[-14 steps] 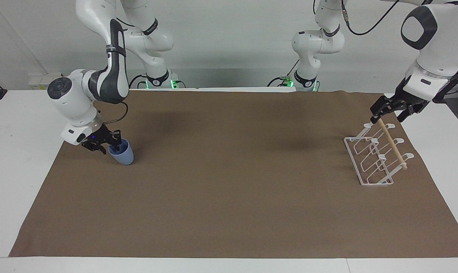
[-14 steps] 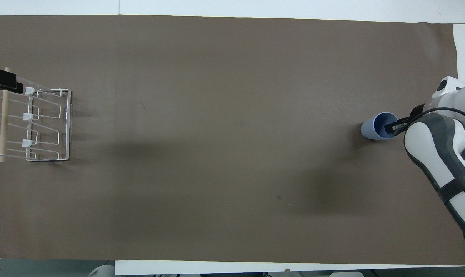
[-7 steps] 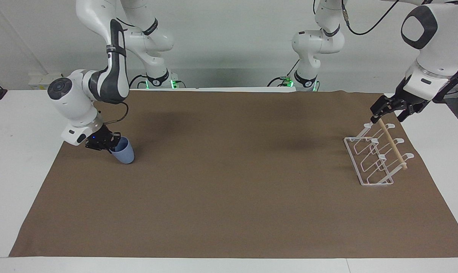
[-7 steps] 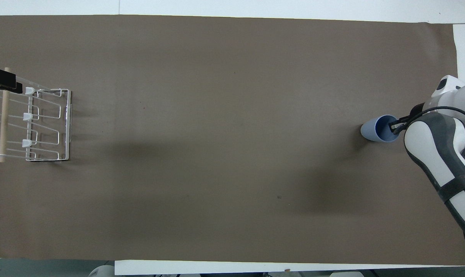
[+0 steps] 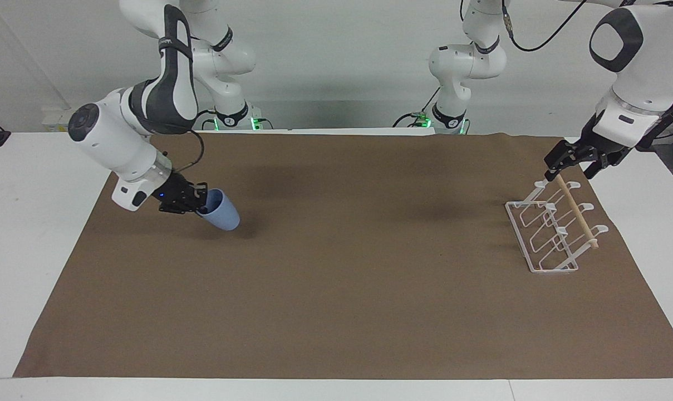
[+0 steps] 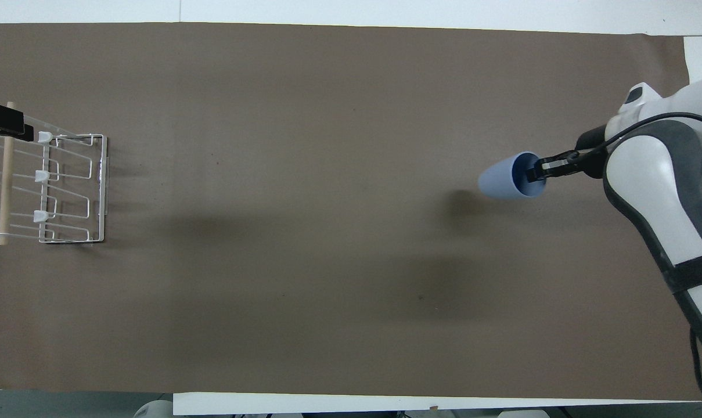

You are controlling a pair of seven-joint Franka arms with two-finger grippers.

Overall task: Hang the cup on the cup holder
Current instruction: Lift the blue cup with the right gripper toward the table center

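Observation:
The light blue cup [image 5: 220,214] hangs tilted in my right gripper [image 5: 200,201], which is shut on its rim with one finger inside. The cup is a little above the brown mat, over the right arm's end of the table, and its shadow lies on the mat below. In the overhead view the cup [image 6: 501,183] points its base toward the left arm's end, with the right gripper [image 6: 540,170] at its mouth. The white wire cup holder [image 5: 548,234] stands at the left arm's end and also shows in the overhead view [image 6: 66,191]. My left gripper [image 5: 574,161] hangs open, well above the cup holder.
A brown mat [image 5: 336,289] covers most of the white table [image 5: 30,223]. The mat lies bare between the cup and the cup holder.
My right gripper has lifted the cup off the mat, tipped it further over and carried it toward the left arm's end. The left gripper and the cup holder have not moved.

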